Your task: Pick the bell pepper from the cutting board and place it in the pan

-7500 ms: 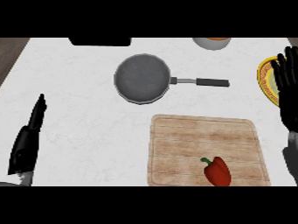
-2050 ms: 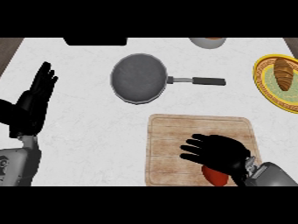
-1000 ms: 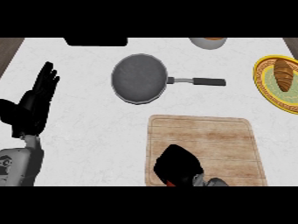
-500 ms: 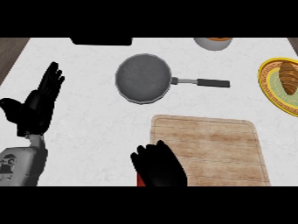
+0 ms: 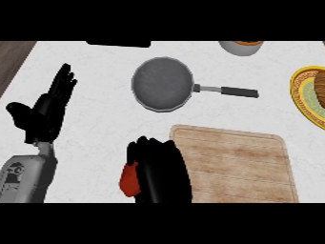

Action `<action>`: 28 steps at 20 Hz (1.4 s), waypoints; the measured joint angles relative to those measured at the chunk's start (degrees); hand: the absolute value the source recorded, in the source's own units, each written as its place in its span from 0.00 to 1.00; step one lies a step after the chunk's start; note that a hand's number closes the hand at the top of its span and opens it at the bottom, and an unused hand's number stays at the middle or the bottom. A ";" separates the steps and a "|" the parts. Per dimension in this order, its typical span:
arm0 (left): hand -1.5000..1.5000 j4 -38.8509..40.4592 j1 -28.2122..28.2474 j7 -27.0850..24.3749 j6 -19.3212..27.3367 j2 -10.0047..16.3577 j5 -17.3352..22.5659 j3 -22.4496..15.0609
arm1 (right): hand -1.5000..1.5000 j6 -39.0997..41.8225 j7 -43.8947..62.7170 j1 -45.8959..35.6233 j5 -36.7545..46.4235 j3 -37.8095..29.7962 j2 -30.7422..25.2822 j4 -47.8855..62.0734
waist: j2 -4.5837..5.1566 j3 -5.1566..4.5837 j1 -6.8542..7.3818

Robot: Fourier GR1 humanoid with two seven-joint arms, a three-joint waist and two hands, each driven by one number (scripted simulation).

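Red bell pepper (image 5: pixel 127 179) is off cutting board (image 5: pixel 244 163), right hand (image 5: pixel 162 170) curled round it (left hand (image 5: pixel 45 112) open); pan (image 5: pixel 163 85) awaits.

Bright, even light lies over the pale bench (image 5: pixel 101 124), its marbled top matte. The pan (image 5: pixel 163 85) casts just a thin, soft shadow at its near edge. The black right hand (image 5: pixel 161 171) shows as one dark mass, barely shaded.

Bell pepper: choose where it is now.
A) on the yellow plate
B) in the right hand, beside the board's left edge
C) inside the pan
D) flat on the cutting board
B: the bell pepper shows red within the curled right hand, just off the cutting board at its left edge, short of the pan.
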 measured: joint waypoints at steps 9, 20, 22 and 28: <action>0.50 -0.72 -0.37 0.37 0.54 -0.65 -0.91 -0.92 | 1.00 -15.35 6.78 -19.48 -12.82 -7.81 -0.04 14.80 | 0.36 -0.01 0.51; 0.50 -1.00 -0.41 0.28 0.36 -0.25 -0.67 -0.07 | 1.00 -27.14 -8.22 -33.55 -17.21 -18.89 -0.28 50.15 | 0.79 0.01 -0.46; 0.50 -0.95 -0.88 0.66 0.43 -0.44 -0.74 -0.23 | 1.00 -29.36 -10.75 -35.37 -18.18 -20.36 -0.47 55.60 | 0.96 0.02 -0.20; 0.50 -0.83 -0.88 0.07 0.01 -0.69 -0.64 -0.44 | 1.00 -35.03 -20.95 -37.71 -21.55 -26.22 -0.84 68.30 | 1.66 0.07 0.71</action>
